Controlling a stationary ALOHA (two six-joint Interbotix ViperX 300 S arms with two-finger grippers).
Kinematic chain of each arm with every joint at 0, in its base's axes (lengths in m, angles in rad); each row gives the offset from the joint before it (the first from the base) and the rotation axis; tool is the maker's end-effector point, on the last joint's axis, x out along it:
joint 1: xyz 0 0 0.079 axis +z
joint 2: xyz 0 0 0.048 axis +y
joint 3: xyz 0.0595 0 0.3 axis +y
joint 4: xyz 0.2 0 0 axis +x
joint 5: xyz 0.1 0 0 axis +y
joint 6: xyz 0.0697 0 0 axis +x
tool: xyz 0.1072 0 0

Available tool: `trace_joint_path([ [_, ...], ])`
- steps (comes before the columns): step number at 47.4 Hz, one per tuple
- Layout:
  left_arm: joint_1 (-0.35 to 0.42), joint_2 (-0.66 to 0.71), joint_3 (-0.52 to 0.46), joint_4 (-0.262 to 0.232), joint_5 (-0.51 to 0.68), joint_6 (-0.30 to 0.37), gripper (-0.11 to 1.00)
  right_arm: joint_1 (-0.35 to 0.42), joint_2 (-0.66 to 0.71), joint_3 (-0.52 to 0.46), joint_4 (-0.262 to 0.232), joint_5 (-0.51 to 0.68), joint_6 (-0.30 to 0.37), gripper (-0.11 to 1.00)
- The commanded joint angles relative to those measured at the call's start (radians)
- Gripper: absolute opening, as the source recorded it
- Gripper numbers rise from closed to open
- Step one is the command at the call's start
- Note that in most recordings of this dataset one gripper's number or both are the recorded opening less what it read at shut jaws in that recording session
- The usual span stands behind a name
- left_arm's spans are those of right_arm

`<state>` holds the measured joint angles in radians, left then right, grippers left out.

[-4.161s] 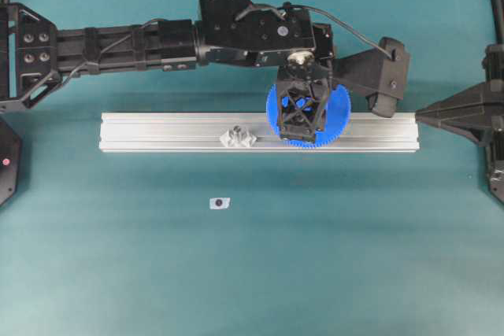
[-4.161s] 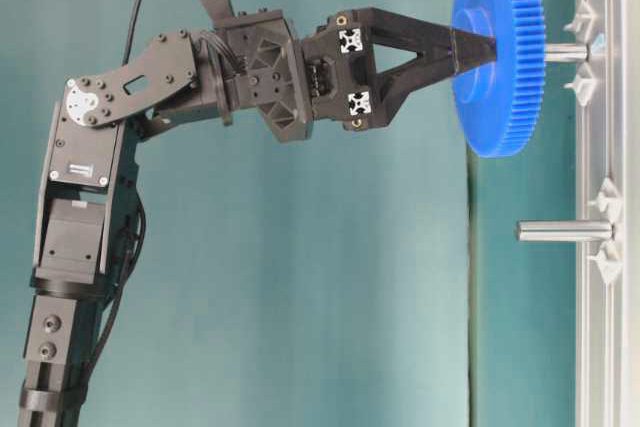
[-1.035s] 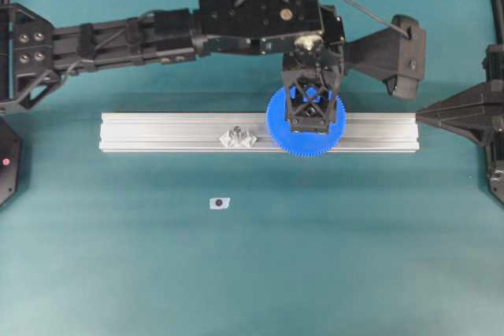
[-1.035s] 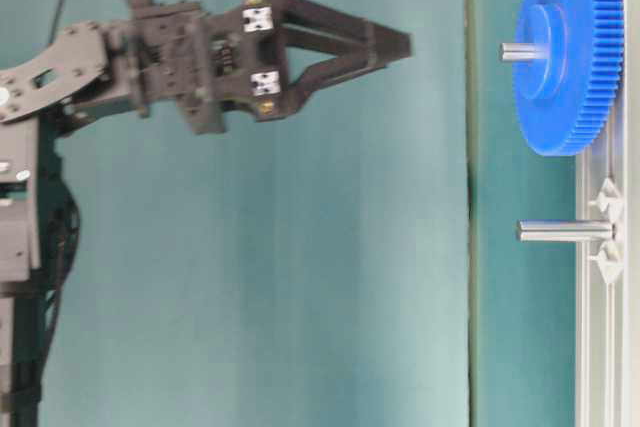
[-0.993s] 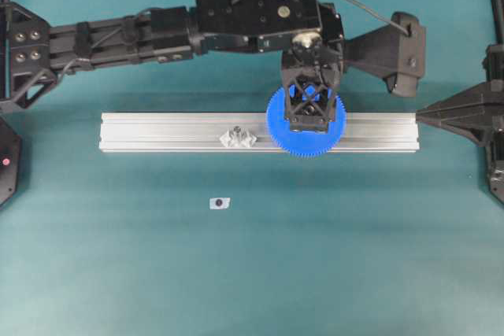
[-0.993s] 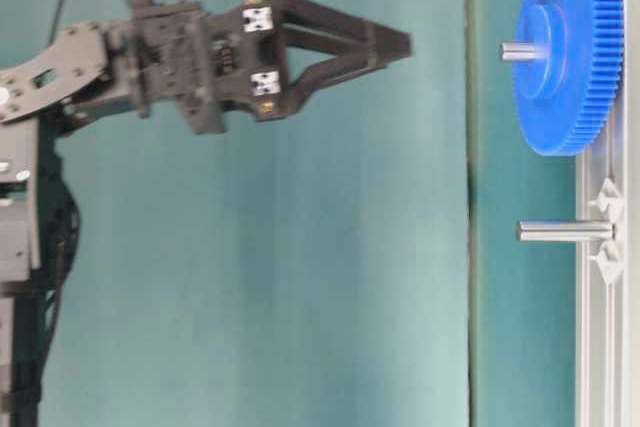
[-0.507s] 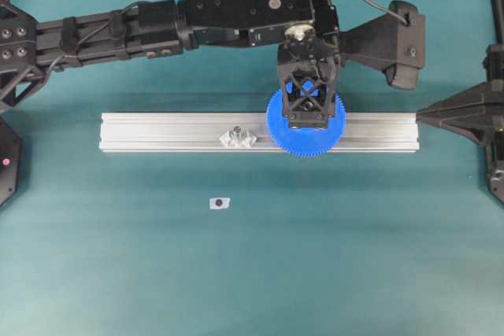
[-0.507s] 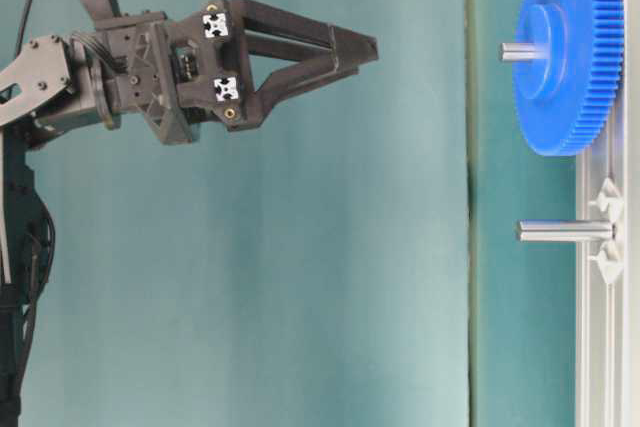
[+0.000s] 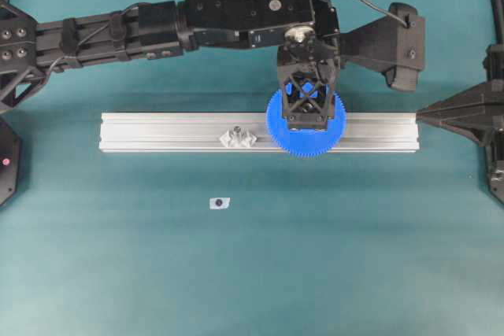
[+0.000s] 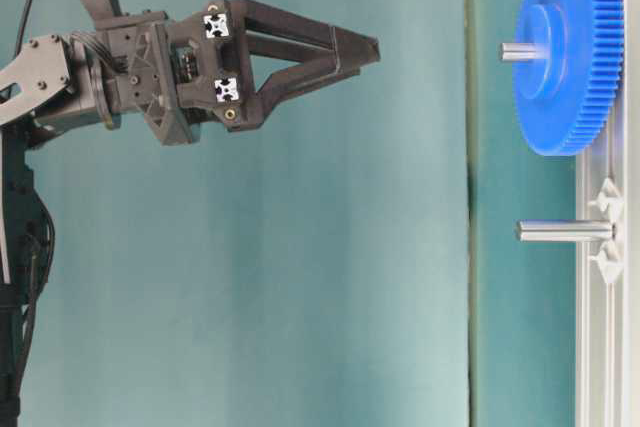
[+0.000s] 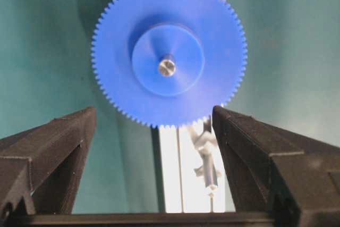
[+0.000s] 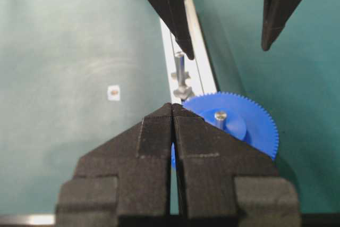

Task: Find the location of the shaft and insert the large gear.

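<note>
The large gear (image 10: 570, 57) is a blue toothed disc lying flat on the aluminium rail (image 9: 157, 131). The shaft (image 11: 167, 67) passes through its hub, and the silvery tip (image 10: 515, 51) stands out above it. My left gripper (image 10: 372, 50) hangs well above the gear, open, with nothing between its fingers (image 11: 64, 136). In the overhead view it covers the gear's middle, so only the blue rim (image 9: 305, 147) shows. My right gripper (image 12: 172, 104) is shut and empty, resting by the rail's right end (image 9: 421, 116), with the gear (image 12: 249, 126) just beyond its tips.
A second bare pin (image 10: 565, 231) between shiny diamond mounts stands on the rail left of the gear (image 9: 238, 138). A small dark-tipped stub (image 9: 219, 203) on a white patch lies on the teal table in front of the rail.
The left gripper, open, has drawn further away from the gear and has since stopped. The gear stays on the shaft. The right arm has not moved.
</note>
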<state>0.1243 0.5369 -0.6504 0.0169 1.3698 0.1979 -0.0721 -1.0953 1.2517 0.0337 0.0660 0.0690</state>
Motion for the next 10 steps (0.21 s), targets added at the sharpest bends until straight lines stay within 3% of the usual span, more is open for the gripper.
trace_joint_path([
  [1,-0.005,-0.051,-0.012,0.002,0.0,-0.002,0.84,-0.002,0.006,-0.011,0.003,-0.006,0.009,-0.02],
  [10,-0.012,-0.046,-0.012,0.002,0.002,0.0,0.88,-0.003,0.005,-0.011,0.003,-0.006,0.009,-0.02],
])
